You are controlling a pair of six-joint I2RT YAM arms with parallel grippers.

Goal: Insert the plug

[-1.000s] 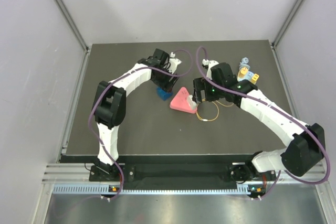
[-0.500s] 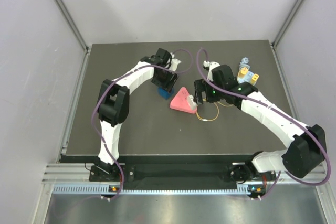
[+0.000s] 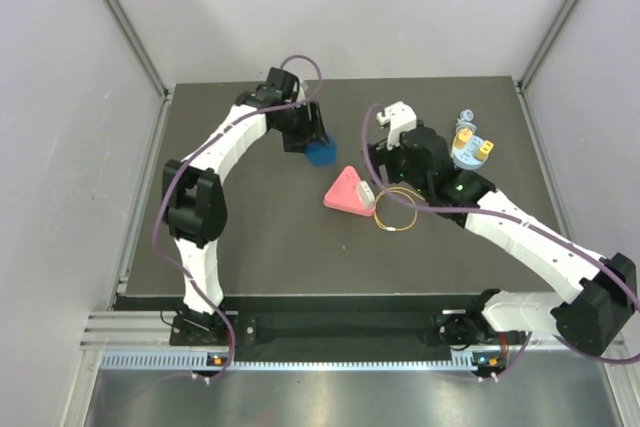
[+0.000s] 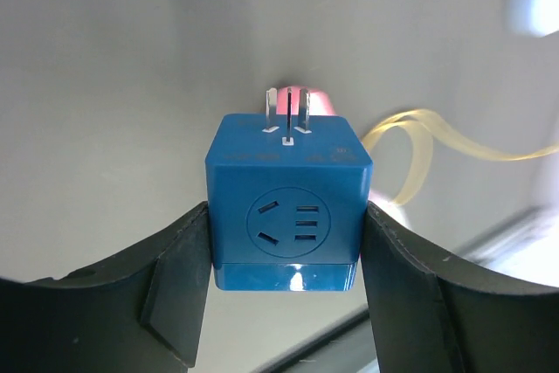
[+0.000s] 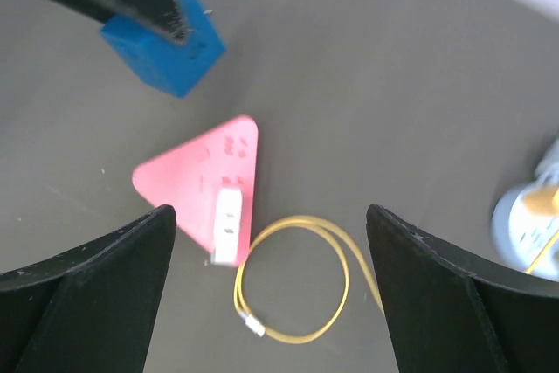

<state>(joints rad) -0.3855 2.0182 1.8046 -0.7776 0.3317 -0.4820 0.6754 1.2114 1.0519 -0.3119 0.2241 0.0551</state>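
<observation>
My left gripper (image 3: 316, 145) is shut on a blue cube adapter (image 4: 286, 207) and holds it off the table behind the pink triangular socket block (image 3: 343, 190). The cube's metal prongs point up in the left wrist view. My right gripper (image 5: 269, 213) is open and empty, above the pink block (image 5: 205, 183) and a loop of thin yellow cable (image 5: 301, 229). A small yellow block (image 3: 484, 147) lies on a light-blue holder at the back right. My right arm hides whether the cable joins it.
A white plug (image 5: 228, 220) sits in the pink block's near corner. The cable's loop has a small pale connector (image 5: 254, 327). The light-blue holder (image 3: 466, 156) also carries a yellow peg. Grey walls close in the table on three sides.
My left gripper has carried the blue cube up and toward the back, away from the pink block. My right gripper has risen and drawn back from the pink block.
</observation>
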